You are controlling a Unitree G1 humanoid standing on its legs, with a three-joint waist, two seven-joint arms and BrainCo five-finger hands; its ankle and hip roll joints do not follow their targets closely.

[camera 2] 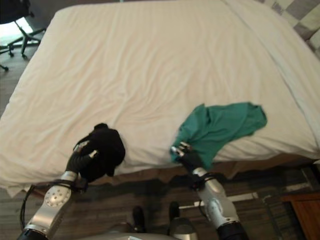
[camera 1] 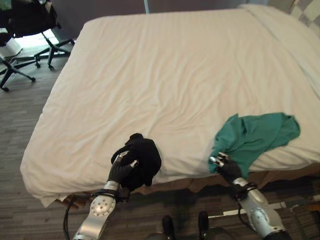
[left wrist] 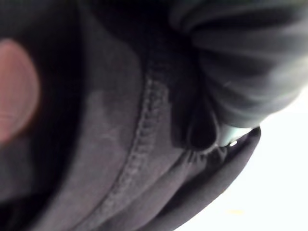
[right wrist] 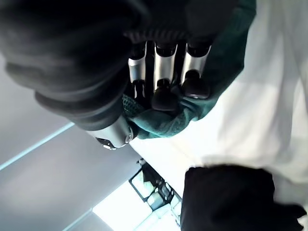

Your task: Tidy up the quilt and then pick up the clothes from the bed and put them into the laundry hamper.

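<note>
A white quilt [camera 1: 175, 75] lies spread flat over the bed. A black garment [camera 1: 142, 159] sits bunched at the bed's near edge, and my left hand [camera 1: 120, 170] is curled round its near side; its dark stitched cloth [left wrist: 134, 159] lies right against the left wrist camera. A green garment [camera 1: 257, 135] lies spread near the bed's near right edge. My right hand [camera 1: 222, 164] has its fingers [right wrist: 163, 82] curled on the green cloth's near corner [right wrist: 163, 120], which hangs over the edge.
Office chairs [camera 1: 30, 35] on wheeled bases stand on the wood floor at the far left. The bed's near edge runs beneath both hands. A second white cover [camera 1: 295, 35] lies along the bed's right side.
</note>
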